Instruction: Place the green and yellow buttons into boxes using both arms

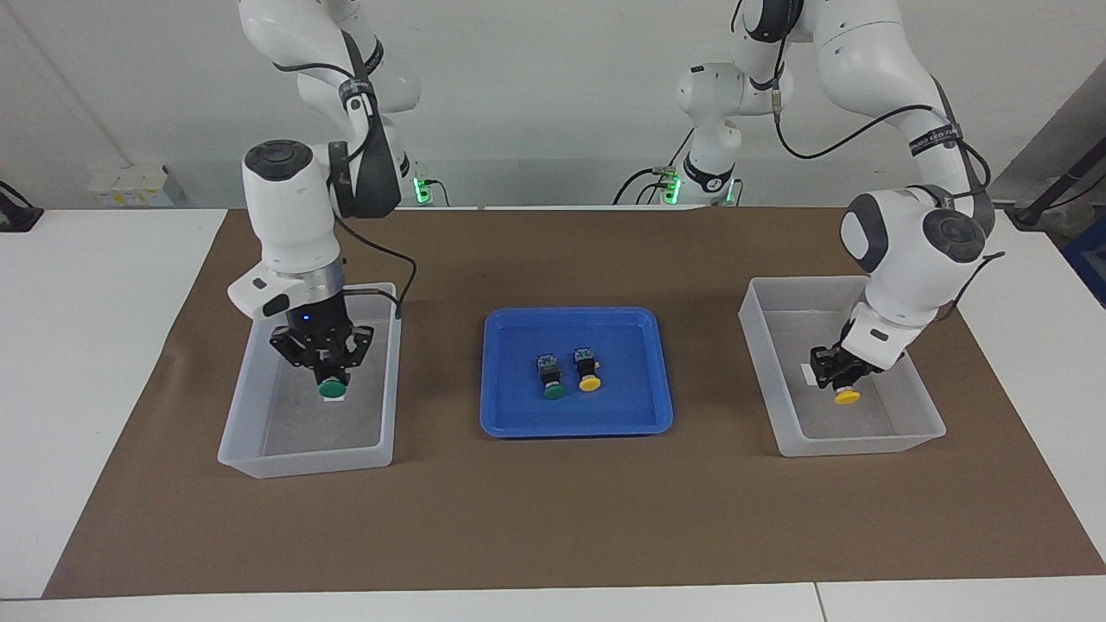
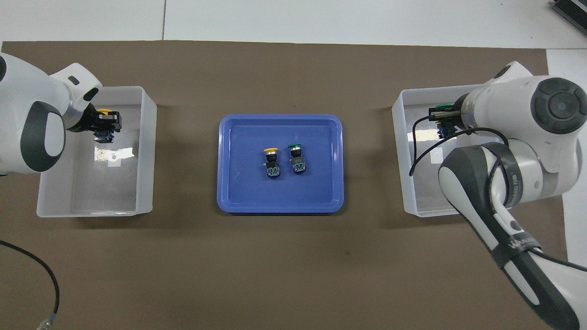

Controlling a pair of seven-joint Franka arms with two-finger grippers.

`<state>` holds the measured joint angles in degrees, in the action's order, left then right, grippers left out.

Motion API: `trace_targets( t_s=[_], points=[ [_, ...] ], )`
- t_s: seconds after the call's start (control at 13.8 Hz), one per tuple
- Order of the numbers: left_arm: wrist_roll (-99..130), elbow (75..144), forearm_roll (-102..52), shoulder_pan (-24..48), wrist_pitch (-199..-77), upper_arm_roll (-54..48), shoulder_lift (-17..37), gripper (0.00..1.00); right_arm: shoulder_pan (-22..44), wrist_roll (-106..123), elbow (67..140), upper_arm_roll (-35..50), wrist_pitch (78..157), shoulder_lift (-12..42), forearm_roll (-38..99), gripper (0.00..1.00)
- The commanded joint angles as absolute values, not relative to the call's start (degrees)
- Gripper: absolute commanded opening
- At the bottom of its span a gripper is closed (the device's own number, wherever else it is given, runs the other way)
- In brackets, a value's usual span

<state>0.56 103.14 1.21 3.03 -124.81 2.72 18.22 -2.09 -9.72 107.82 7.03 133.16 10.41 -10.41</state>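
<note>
From the facing view I see both caps under the grippers: my left gripper (image 1: 836,373) clamps a yellow button (image 1: 847,396) over its box (image 1: 916,436), my right gripper (image 1: 326,363) clamps a green button (image 1: 331,390) over the other box (image 1: 251,462). Overhead, the arms partly hide these. One yellow (image 2: 271,161) and one green (image 2: 296,158) lie in the blue tray (image 2: 229,201) on brown paper (image 2: 275,266). White wall; arm lettering unreadable.

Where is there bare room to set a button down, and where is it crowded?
Both boxes have bare floors; each gripper, the right with a green button, the left with a yellow one, hangs to one side of its label. The blue tray is bare around its rim; two buttons crowd its middle.
</note>
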Motion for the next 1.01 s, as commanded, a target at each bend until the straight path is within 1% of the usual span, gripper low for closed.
trace_targets(
  t_s=[0.0,0.22,0.36,0.65,0.72,0.79,0.87,0.94],
  points=[
    [-0.4,109.2,1.1,3.0,-129.5,2.5,15.5,0.0,-4.8,-7.7,109.1,8.0,134.7,11.8,-9.8,0.0],
    [-0.4,111.0,1.1,3.3,-133.8,2.5,17.4,0.0,-6.7,-7.6,109.0,7.9,139.9,15.5,-9.8,0.0],
    [-0.4,113.4,1.1,3.3,-136.9,2.5,17.4,0.0,-8.6,-7.6,108.9,7.9,144.3,18.4,-9.8,0.0],
    [-0.4,115.7,1.1,3.4,-138.9,2.5,17.3,0.0,-9.6,-7.6,107.1,7.9,149.2,22.5,-9.8,0.0],
    [-0.4,115.8,1.1,3.4,-139.2,2.5,17.3,0.05,-9.8,-7.6,106.8,7.8,150.5,24.1,-9.8,0.0],
    [-0.4,115.7,1.1,3.4,-139.1,2.5,17.3,0.27,-9.8,-7.6,106.4,7.9,152.1,25.5,-9.8,0.0],
    [-0.4,115.6,1.1,3.4,-139.0,2.5,17.3,0.45,-9.8,-7.7,105.8,7.9,152.5,26.2,-9.8,0.0],
    [-0.4,115.1,1.1,3.5,-138.7,2.5,17.4,0.5,-9.8,-7.9,105.1,7.9,152.5,26.3,-9.8,0.12]
  ],
)
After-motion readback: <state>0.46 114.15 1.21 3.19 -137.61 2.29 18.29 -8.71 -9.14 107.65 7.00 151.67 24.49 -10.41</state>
